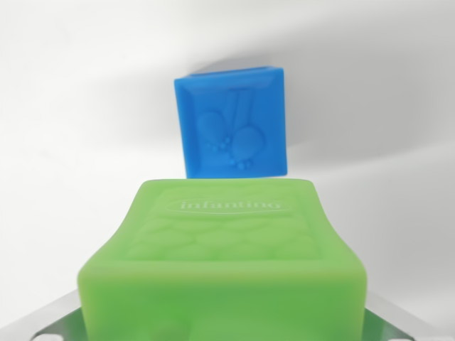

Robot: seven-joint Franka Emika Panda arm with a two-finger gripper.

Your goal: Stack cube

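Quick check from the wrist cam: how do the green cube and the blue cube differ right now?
The green cube fills the lower frame, close to the camera; the blue cube sits beyond it, looking smaller. Green's top bears raised lettering and a scale-like pattern; blue's shows an embossed figure. Green looks square-on; blue is slightly turned. Both look soft, moulded, with framed faces; only blue is on the white surface.

Green cube (226, 263) close to lens; blue cube (231, 122) beyond.

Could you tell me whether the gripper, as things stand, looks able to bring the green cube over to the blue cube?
Probably yes. The green cube sits between the metal fingers at the bottom of the wrist view, seemingly held. The blue cube lies just beyond it on the white surface, with nothing visible between them.
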